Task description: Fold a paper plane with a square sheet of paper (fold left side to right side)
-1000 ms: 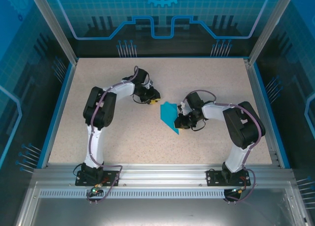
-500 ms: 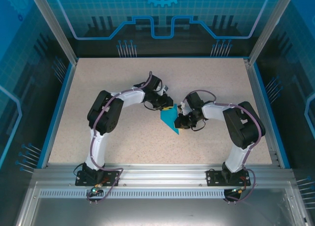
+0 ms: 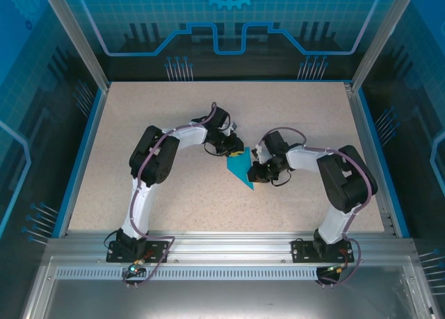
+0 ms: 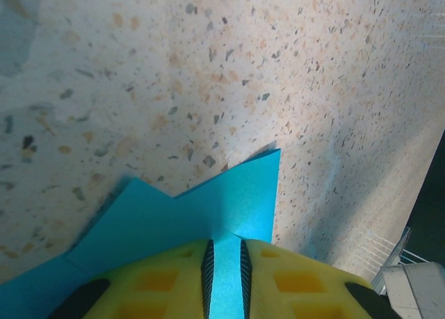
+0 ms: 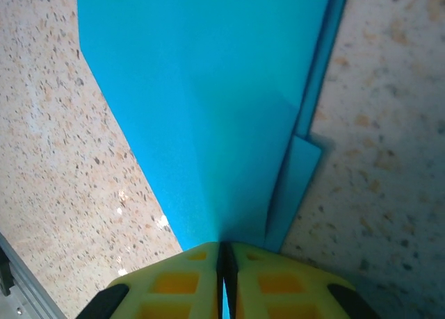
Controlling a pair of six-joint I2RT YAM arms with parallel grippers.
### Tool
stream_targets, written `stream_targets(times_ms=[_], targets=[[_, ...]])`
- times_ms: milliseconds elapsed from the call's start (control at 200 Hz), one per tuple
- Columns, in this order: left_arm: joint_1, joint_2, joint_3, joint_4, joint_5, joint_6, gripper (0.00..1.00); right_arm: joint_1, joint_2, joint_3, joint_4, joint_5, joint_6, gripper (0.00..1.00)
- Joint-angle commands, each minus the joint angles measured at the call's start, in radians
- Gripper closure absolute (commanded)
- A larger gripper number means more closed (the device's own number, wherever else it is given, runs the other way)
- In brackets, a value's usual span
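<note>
Since a second ago the left arm has moved in a little from the edge of the cyan paper, and its jaws now sit on the far end of it; the right arm has not shifted.

The left jaws are drawn close, leaving a thin slit between the yellow fingertips. Blue shows inside that slit, but I cannot tell whether they clamp a layer or only press down on it. The right jaws are pressed together, yellow pads meeting in a hairline. The paper narrows straight into that seam, so they look to be pinching it.

Progress, as I judge it: the square is gone. The paper is already a flat wedge lying between the two sets of jaws, its tip reaching past the right jaws toward the arm bases. The early corner folds and the lengthwise left-to-right fold seem done; the wings likely remain.

Ahead of the left jaws the paper ends in a notched edge with two peaks. Just right of the right jaws, stacked layers step down in a narrow flap. It is thin, matte and crisp-edged, lying flat on the speckled beige counter.
</note>
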Motion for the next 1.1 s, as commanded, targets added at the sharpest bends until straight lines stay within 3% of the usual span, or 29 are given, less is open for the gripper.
stream_targets(times_ms=[0,360,655,1095], targets=[[0.023,0.026,-0.024,-0.051,-0.083,0.005,0.78,-0.004,-0.043,-0.062,-0.181,0.047,0.003,0.87],[0.0,0.016,-0.064,-0.019,-0.08,-0.003,0.78,-0.003,-0.203,-0.011,0.076,-0.044,0.3,0.87],[-0.004,0.029,-0.053,-0.018,-0.08,-0.008,0.78,0.043,-0.041,0.041,0.267,0.043,0.455,0.87],[-0.004,0.038,-0.037,-0.046,-0.092,0.0,0.79,0.083,0.111,0.102,0.208,0.146,0.451,0.87]])
